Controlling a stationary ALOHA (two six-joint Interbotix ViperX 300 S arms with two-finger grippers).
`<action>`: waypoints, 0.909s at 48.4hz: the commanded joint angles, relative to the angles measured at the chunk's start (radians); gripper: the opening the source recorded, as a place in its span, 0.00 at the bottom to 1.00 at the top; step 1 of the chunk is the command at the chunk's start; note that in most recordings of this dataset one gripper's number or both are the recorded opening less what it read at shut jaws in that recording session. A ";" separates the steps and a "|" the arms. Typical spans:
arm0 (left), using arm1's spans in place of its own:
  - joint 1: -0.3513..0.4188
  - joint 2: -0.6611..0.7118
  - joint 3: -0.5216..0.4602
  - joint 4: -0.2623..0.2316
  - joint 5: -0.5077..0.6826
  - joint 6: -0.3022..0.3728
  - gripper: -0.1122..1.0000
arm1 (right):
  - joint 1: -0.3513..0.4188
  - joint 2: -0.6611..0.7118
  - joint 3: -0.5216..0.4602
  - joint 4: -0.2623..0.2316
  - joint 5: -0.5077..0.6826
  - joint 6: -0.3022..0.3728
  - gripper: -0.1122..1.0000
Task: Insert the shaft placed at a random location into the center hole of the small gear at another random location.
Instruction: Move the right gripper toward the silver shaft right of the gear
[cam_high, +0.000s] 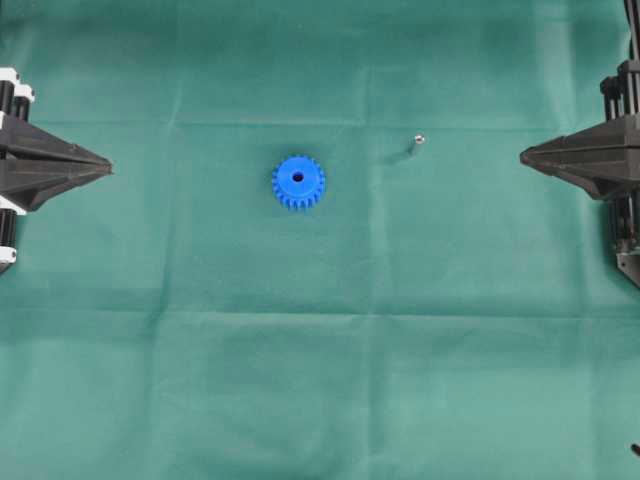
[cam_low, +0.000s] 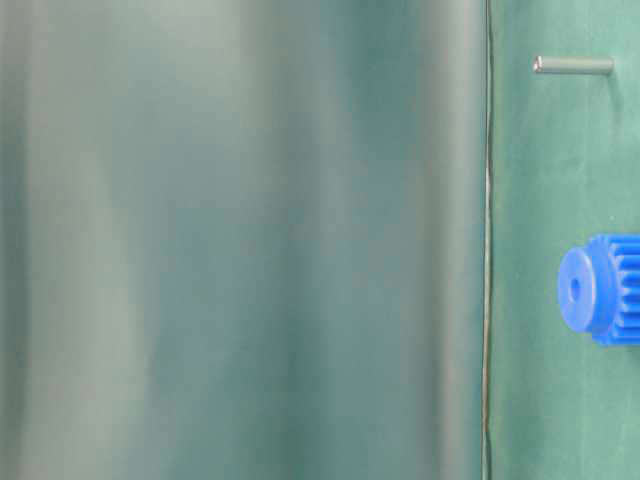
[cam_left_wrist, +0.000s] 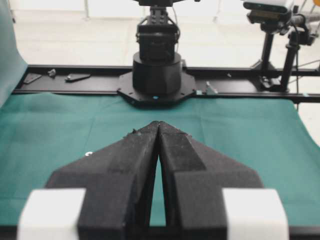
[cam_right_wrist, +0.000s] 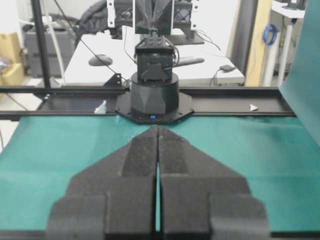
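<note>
The small gear (cam_high: 298, 181) is a bright blue toothed wheel lying flat near the middle of the green cloth, its center hole (cam_high: 298, 178) facing up. The shaft (cam_high: 416, 143), a thin silvery pin, stands to the gear's right, apart from it. The table-level view shows the gear (cam_low: 603, 289) and the shaft (cam_low: 573, 65) at its right edge. My left gripper (cam_high: 108, 166) rests shut at the left edge, holding nothing. My right gripper (cam_high: 523, 156) is shut at the right edge, also with nothing in it. In both wrist views the fingertips meet: left (cam_left_wrist: 158, 123), right (cam_right_wrist: 157, 127).
Green cloth (cam_high: 320, 350) covers the whole table. Each wrist view faces the other arm's black base (cam_left_wrist: 156, 75) (cam_right_wrist: 154, 95) across the cloth. A blurred pale surface (cam_low: 240, 240) fills most of the table-level view.
</note>
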 joint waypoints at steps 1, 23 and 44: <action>-0.003 0.014 -0.031 0.015 0.012 0.003 0.10 | -0.008 0.014 -0.014 -0.002 0.003 0.006 0.11; -0.005 0.009 -0.029 0.018 0.032 0.008 0.10 | -0.161 0.153 0.002 0.000 -0.012 0.011 0.11; -0.006 0.008 -0.028 0.018 0.038 0.008 0.10 | -0.268 0.531 0.018 0.000 -0.206 -0.021 0.91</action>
